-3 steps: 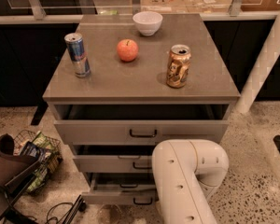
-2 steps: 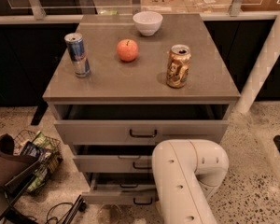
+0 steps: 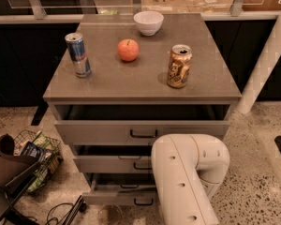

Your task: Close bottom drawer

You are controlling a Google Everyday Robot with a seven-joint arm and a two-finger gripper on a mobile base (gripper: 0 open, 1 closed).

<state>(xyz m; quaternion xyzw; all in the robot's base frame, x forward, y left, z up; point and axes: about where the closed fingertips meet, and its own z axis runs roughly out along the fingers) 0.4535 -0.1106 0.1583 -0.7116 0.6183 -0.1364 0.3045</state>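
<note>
Filling the lower middle of the view, the white arm point(image 3: 187, 182) is bent at a rounded elbow in front of the grey cabinet's point(image 3: 145, 78) right half, its lower segment running down and out past the bottom edge. The gripper is not seen; it lies beyond the visible part of the arm, so whether it is apart or together cannot be told. The bottom drawer point(image 3: 117, 197) is found just left of the arm, lowest in the stack of three and close to the speckled floor point(image 3: 253, 172). It is pulled out partway, its flat grey front tilted slightly, with a small black handle point(image 3: 143, 202) near the arm; its right end is covered by the arm. Only a dark strip of its interior is shown, and any contents cannot be made out. The middle drawer point(image 3: 110, 164) and the top drawer point(image 3: 131, 131) above it are also drawn out a little. On the cabinet top are set a blue can point(image 3: 78, 54) at the left, an apple point(image 3: 128, 49) near the middle, a white bowl point(image 3: 148, 22) at the back and a gold can point(image 3: 179, 65) at the right, all well apart. A wire basket point(image 3: 37, 156) holding packets is placed on the floor to the left.
</note>
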